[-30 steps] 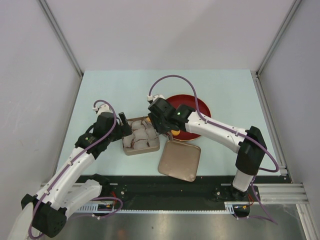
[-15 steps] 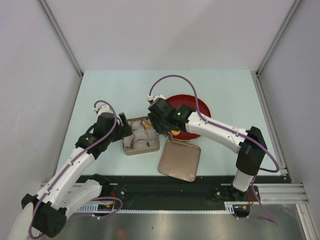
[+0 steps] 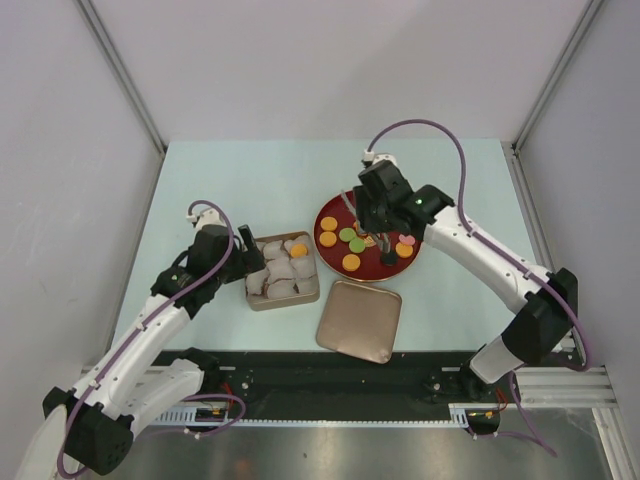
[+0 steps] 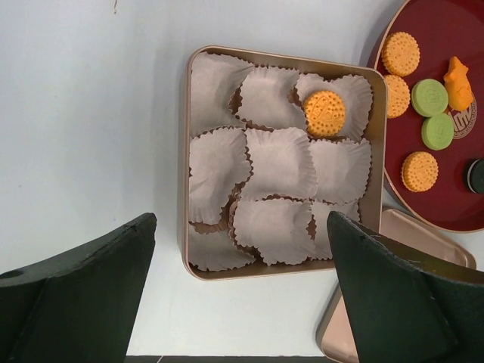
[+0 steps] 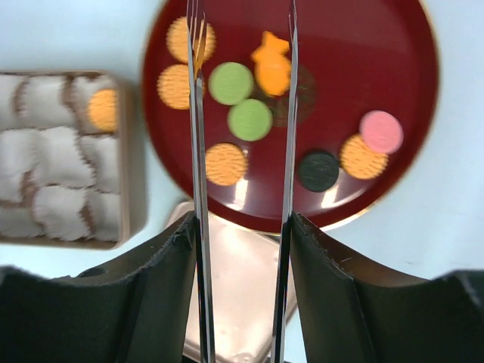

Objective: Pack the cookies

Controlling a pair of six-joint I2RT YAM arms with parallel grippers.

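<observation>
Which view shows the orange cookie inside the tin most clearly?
The left wrist view: the cookie is large and sharp there, its dotted surface visible, in a corner paper cup of the tin. The top external view shows only a small orange spot; the right wrist view shows it blurred.

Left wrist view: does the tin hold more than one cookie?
No, only one orange cookie sits in the tin; the other paper cups look empty.

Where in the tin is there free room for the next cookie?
Every paper cup in the tin is free except the far corner one beside the plate, which holds an orange cookie. The plate itself is crowded.
</observation>
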